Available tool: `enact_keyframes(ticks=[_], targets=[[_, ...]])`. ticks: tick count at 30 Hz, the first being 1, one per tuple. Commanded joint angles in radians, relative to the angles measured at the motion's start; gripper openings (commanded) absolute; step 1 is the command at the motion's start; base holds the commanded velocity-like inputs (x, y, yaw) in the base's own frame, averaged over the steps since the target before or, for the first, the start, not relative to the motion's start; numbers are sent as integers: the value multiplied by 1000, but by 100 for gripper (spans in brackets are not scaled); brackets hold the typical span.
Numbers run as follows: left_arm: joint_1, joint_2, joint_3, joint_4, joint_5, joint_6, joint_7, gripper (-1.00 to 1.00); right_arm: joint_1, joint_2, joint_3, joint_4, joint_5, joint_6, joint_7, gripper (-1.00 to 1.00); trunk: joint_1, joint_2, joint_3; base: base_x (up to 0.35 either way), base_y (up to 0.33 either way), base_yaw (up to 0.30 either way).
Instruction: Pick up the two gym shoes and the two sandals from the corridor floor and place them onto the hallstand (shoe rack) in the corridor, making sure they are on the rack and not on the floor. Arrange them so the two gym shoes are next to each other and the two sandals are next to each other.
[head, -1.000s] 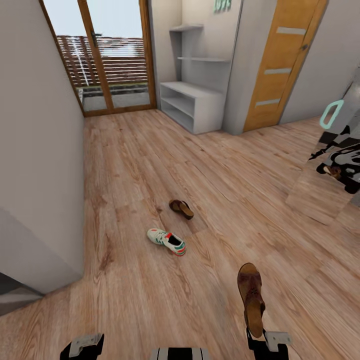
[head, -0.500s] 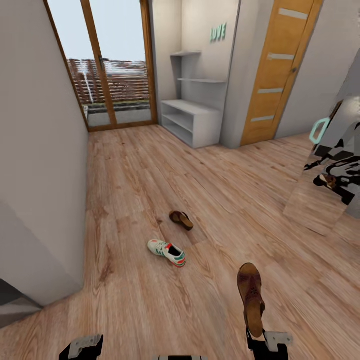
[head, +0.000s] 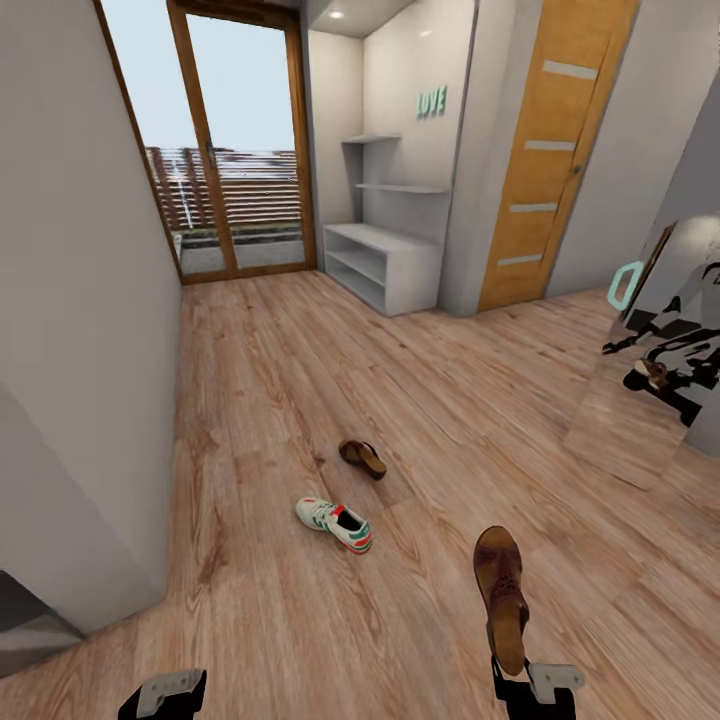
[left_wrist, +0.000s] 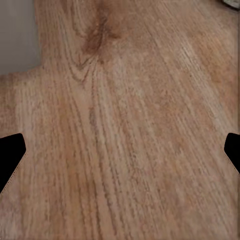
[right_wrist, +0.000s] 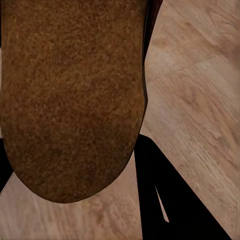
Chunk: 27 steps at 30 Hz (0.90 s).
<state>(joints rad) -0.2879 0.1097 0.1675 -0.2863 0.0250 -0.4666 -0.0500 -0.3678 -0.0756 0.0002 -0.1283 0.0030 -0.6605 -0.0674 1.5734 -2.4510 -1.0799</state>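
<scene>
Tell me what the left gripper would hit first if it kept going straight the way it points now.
Most likely the corridor floor. The left wrist view looks along the open left gripper at bare wood planks, with nothing between the fingertips and the boards. How far off the floor lies is unclear.

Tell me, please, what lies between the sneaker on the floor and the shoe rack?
In the head view, a sandal lies just beyond the sneaker; from there to the rack is bare wood floor.
</scene>
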Motion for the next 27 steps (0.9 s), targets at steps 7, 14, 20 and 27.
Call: enact_keyframes(ticks=[7,14,20,27], targets=[[0,0,3,1,3,-3,-5,100,0,1,0,1,-4,-2,-2,-100,-27,49,28,0,0,0],[0,1,4,1,3,-3,-5,100,-1,3,-3,-5,-11,-2,-3,-100,-54,98,50,0,0,0],[1,1,4,1,3,-3,-5,100,0,3,-3,-6,-11,-2,-3,-100,-77,140,69,0,0,0],[1,1,4,1,3,-3,-5,100,0,5,-3,-7,-10,-1,-3,-100,-104,189,91,0,0,72]])
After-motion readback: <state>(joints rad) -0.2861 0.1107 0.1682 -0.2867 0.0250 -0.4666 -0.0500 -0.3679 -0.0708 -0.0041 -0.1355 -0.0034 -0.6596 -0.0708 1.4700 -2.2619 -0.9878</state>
